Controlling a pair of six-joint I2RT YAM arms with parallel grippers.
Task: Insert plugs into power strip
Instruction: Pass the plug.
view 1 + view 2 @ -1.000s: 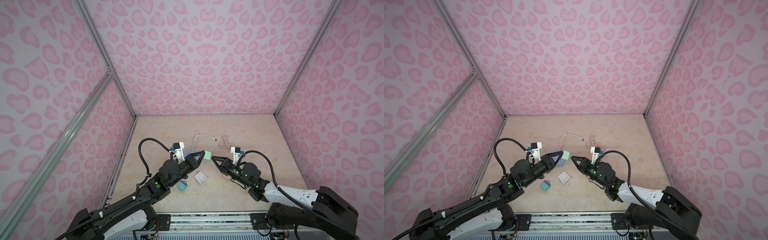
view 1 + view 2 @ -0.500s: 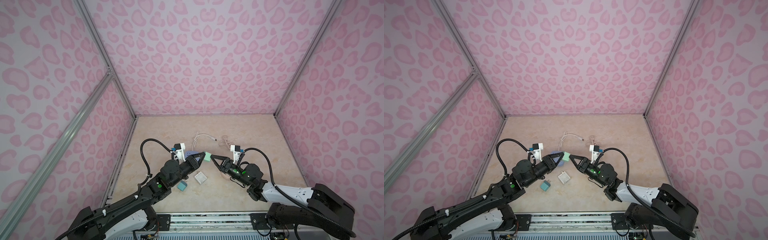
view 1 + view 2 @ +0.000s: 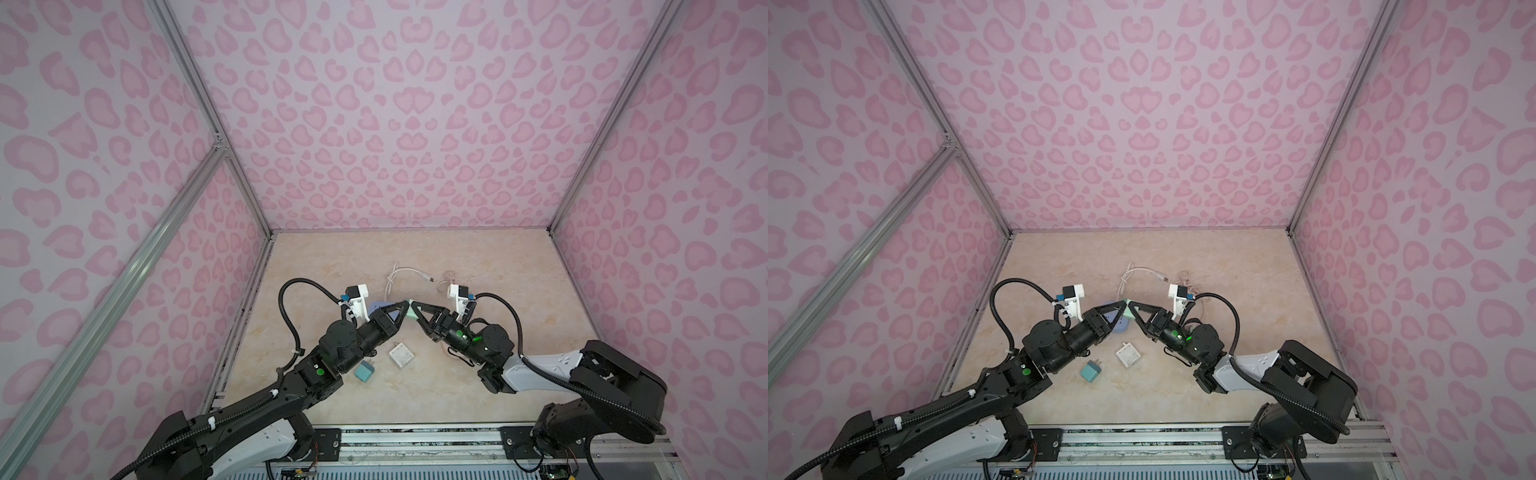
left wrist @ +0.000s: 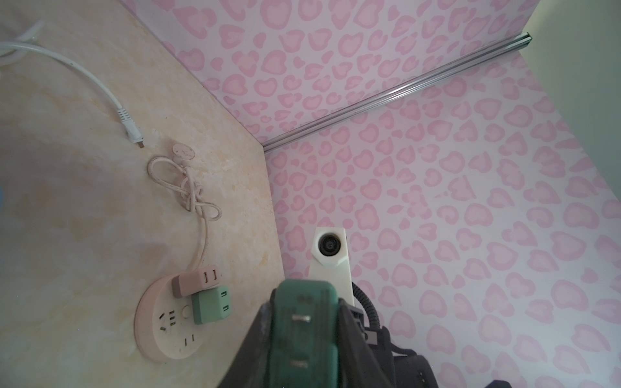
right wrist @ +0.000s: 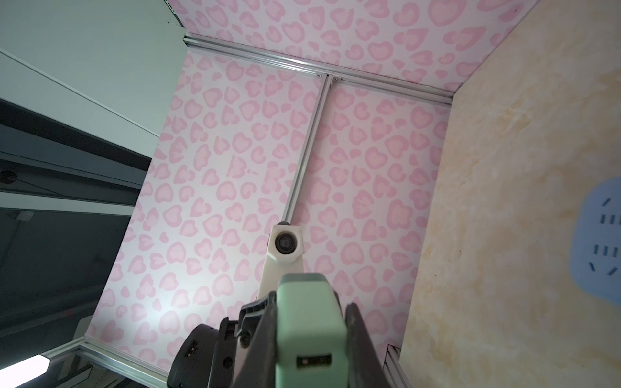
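Note:
A mint green plug (image 3: 410, 316) hangs in the air above the middle of the table, and both grippers meet on it. My left gripper (image 3: 405, 305) is shut on it, with its two prongs (image 4: 302, 317) facing the left wrist camera. From the opposite side my right gripper (image 5: 311, 302) is shut on the same plug (image 5: 311, 329), whose port end faces that camera. A round tan power strip (image 4: 161, 339) carries a pinkish-tan plug (image 4: 196, 280) and another mint green plug (image 4: 211, 304). A round blue power strip (image 5: 601, 242) lies under the left gripper. It is partly hidden in both top views.
A teal plug (image 3: 365, 371) and a flat white square plug (image 3: 401, 356) lie loose on the table between the arms. A white cable (image 3: 399, 274) and the tan strip's knotted cord (image 4: 191, 191) lie farther back. Pink patterned walls close in three sides.
My right gripper has moved in to the mint green plug held by the left gripper and shut on it. The left gripper has barely moved.

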